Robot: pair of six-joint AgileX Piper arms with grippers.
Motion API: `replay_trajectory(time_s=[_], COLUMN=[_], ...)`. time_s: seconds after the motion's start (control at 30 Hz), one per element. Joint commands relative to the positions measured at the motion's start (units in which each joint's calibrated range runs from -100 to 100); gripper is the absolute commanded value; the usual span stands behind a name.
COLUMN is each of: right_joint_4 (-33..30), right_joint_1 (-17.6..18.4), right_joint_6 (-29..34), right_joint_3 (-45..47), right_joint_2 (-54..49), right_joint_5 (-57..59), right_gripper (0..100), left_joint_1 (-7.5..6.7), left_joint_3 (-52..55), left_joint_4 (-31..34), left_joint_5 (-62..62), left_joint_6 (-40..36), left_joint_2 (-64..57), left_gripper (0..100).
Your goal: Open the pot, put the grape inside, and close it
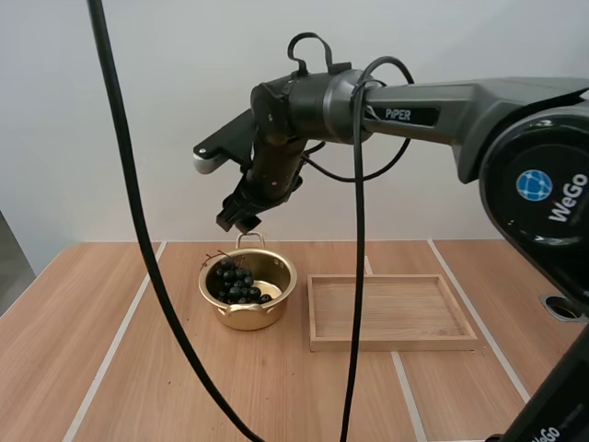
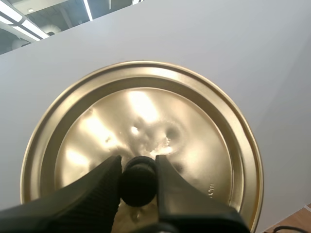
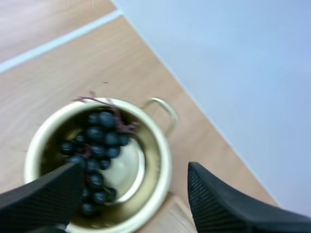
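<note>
Brass-coloured pot [image 1: 248, 287] stands uncovered on the wooden table [image 1: 110, 368], its rim free all the way round. The grapes [image 1: 237, 282], a dark bunch, lie inside the pot toward its left wall. A reddish stem pokes over the far-left rim, and bare metal floor shows on the pot's right side. The right gripper [image 1: 237, 216] hangs above the pot's far rim, over the far handle [image 1: 249, 240], with clear air between its tips and the metal. In the right wrist view its fingers [image 3: 43, 194] stand wide apart with nothing between them, and the pot mouth shows through the gap. The wooden tray [image 1: 391, 313] lies just right of the pot. A narrow strip of table separates the tray's left edge from the pot wall, so they are not touching. Plain wood runs to the pot's left and in front of it. The left gripper [image 2: 137, 167] is clamped on the black knob [image 2: 138, 179] of the lid [image 2: 141, 111]. The lid is held in front of a pale wall, top face toward the camera, with its visible rim touching nothing. The lid's place relative to the pot cannot be told.
</note>
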Motion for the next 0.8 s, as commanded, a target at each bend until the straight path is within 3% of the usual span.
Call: replay_trajectory(time_s=[0.0, 0.4, 0.63, 0.67, 0.7, 0.77], right_joint_4=[-5.0, -6.5, 2.3, 3.0, 3.3, 4.1], right_joint_1=[-1.9, -15.6, -22.8, -23.1, -23.5, -23.7], right_joint_6=[2.5, 3.2, 3.9, 3.8, 3.8, 3.8], right_joint_3=[-0.3, -0.3, -0.3, -0.3, -0.3, -0.3], right_joint_2=[-2.9, -6.6, -6.6, -6.6, -6.6, -6.6], right_joint_5=[1.9, -1.4, -4.9, -4.9, -4.9, -4.9], right_gripper=[100, 100, 100, 91, 72, 27], left_joint_1=[-0.14, -0.14, -0.14, -0.14, -0.14, -0.14], left_joint_3=[-0.4, -0.4, -0.4, -0.4, -0.4, -0.4], left_joint_4=[0.4, 0.4, 0.4, 0.4, 0.4, 0.4], left_joint_5=[-0.1, 5.2, 7.0, 7.0, 7.0, 7.0], left_joint_6=[-0.7, -1.1, -1.8, -1.8, -1.8, -1.8], left_joint_2=[1.0, 6.8, 11.2, 11.7, 12.3, 13.4], left_gripper=[0, 0, 0, 0, 0, 0])
